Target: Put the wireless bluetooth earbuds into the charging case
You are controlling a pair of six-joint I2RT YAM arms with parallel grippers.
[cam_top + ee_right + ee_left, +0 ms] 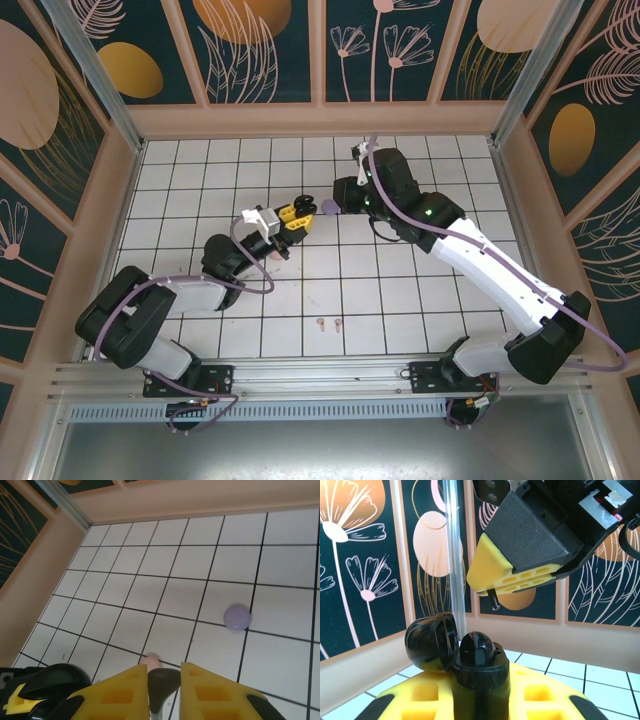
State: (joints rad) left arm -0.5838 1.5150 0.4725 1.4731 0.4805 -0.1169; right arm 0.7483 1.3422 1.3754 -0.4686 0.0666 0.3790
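My left claw [293, 216] is pinching the open black case [477, 660]. My right claw [164, 672] is pinching a black earbud [163, 686] just above it. Two pink earbuds [329, 323] are lying by the table's [400, 300] near edge.

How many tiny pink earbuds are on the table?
2: one tiny pink stemmed earbud near the front edge, its twin just right of it; others may be hidden.

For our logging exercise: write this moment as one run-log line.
left jaws: shut on open black case | right jaws: shut on black earbud, near case | pink earbuds: on table
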